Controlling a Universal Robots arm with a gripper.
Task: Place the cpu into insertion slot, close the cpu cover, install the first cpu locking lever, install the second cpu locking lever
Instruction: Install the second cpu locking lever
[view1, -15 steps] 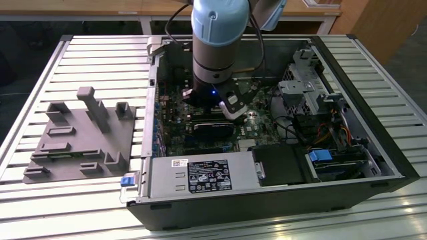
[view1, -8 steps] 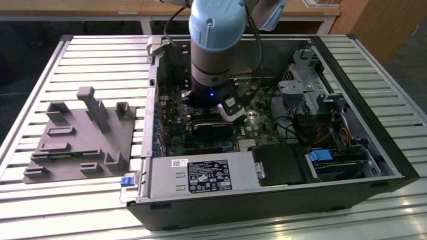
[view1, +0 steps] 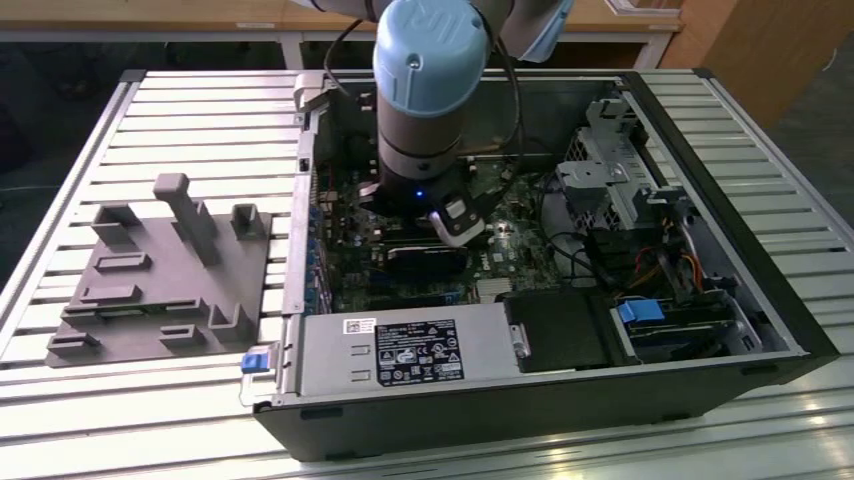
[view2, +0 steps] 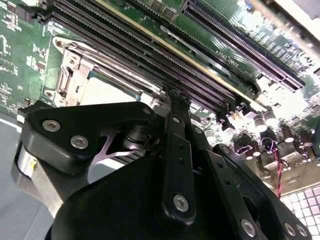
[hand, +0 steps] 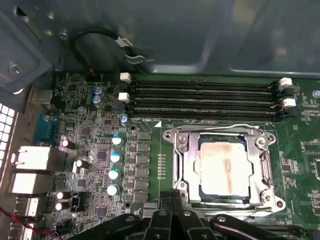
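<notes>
Second wrist view puts the gripper (view2: 172, 100) right in front of me, and its black fingers (view2: 178, 150) look pressed together at the tips with nothing between them. I read those tips as sitting at the edge of the insertion slot (view2: 75, 75), though I cannot tell whether they touch anything there. In the first wrist view the cpu (hand: 223, 167) lies flat in the socket, its pale top framed by the cpu cover (hand: 265, 172), which lies down around it. A thin wire lever (hand: 220, 128) runs along the cover's side nearest the memory slots (hand: 205, 100), which lie close beside the socket in parallel rows. Blue-topped capacitors (hand: 115, 157) stand in a column on the socket's other flank, with rear ports (hand: 30, 160) beyond them. From the exterior view I see the arm (view1: 424, 90) coming almost straight down into the open computer case (view1: 721, 190), wrist low over the green motherboard (view1: 514, 255). Just on the exterior view's right of it are loose cables (view1: 587, 250) and a metal drive cage (view1: 607, 165). A grey fixture block (view1: 167, 275) rests on the slatted table (view1: 200, 110), well apart on the exterior view's left.
</notes>
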